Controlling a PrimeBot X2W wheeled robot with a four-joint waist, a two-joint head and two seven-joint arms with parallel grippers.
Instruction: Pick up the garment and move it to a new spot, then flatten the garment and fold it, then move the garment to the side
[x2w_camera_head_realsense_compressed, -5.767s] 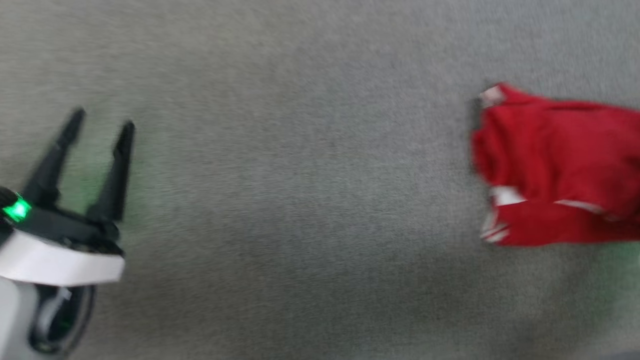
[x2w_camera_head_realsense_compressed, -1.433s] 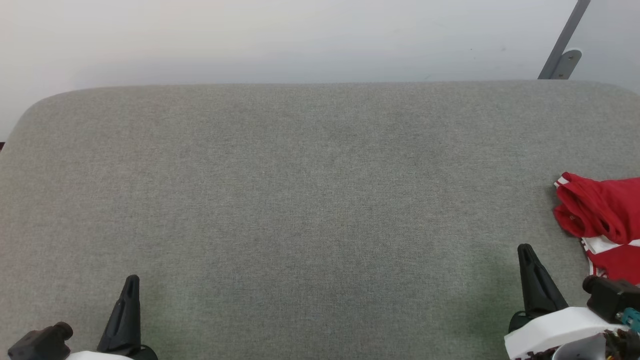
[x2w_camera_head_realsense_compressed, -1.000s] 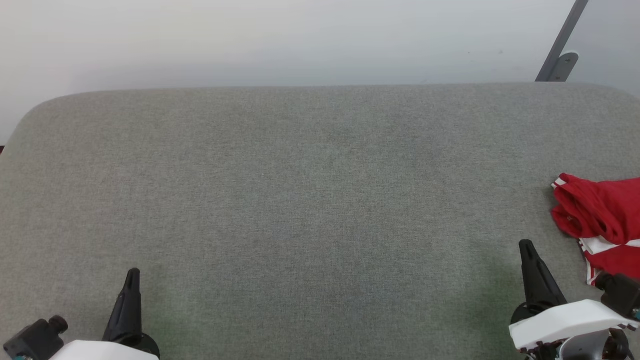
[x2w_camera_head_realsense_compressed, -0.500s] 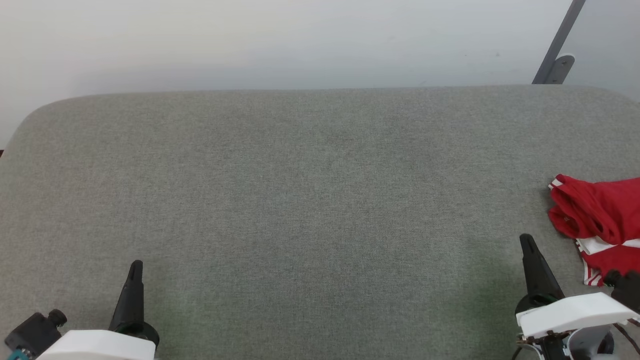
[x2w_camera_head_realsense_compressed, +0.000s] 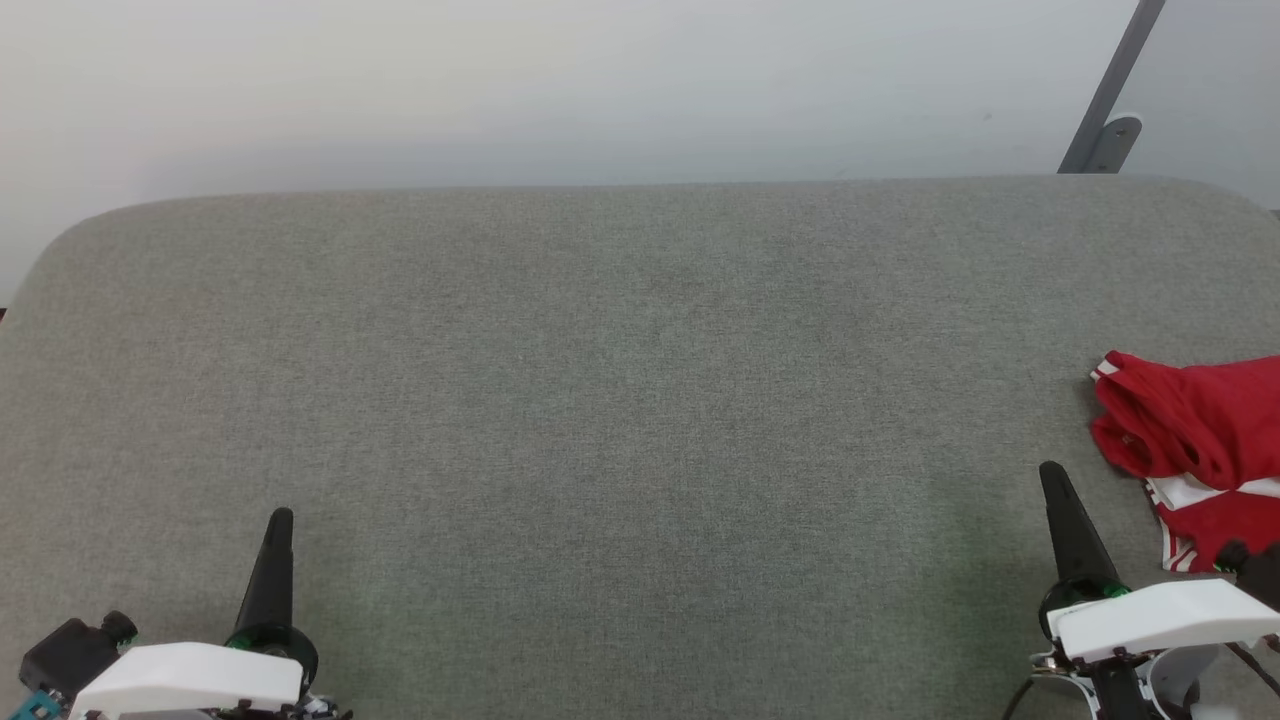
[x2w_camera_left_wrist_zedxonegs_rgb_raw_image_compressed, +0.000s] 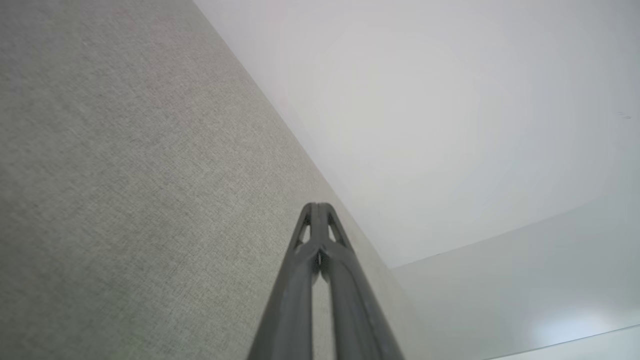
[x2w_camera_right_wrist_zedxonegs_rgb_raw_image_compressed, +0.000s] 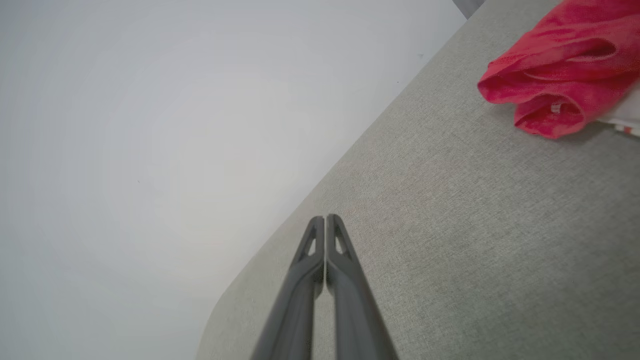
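Left tool (x2w_camera_left_wrist_zedxonegs_rgb_raw_image_compressed: 318, 206) and right tool (x2w_camera_right_wrist_zedxonegs_rgb_raw_image_compressed: 326, 218) pressed together, empty; tiny mark (x2w_camera_right_wrist_zedxonegs_rgb_raw_image_compressed: 555, 108) on garment (x2w_camera_right_wrist_zedxonegs_rgb_raw_image_compressed: 545, 75) seems illegible.

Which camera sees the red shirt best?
The head view: the red shirt, at its right edge, shows folds, white panel and striped trim. The right wrist view catches some red folds at its upper right. The left wrist view faces the grey surface.

The left pincer (x2w_camera_head_realsense_compressed: 278, 520) at the lower left and the right pincer (x2w_camera_head_realsense_compressed: 1052, 475) at the lower right both stand empty, each with its dark fingers (x2w_camera_left_wrist_zedxonegs_rgb_raw_image_compressed: 300, 280) pressed tight together, pointing forward from white wrists (x2w_camera_head_realsense_compressed: 190, 678), the right one leaning slightly left.
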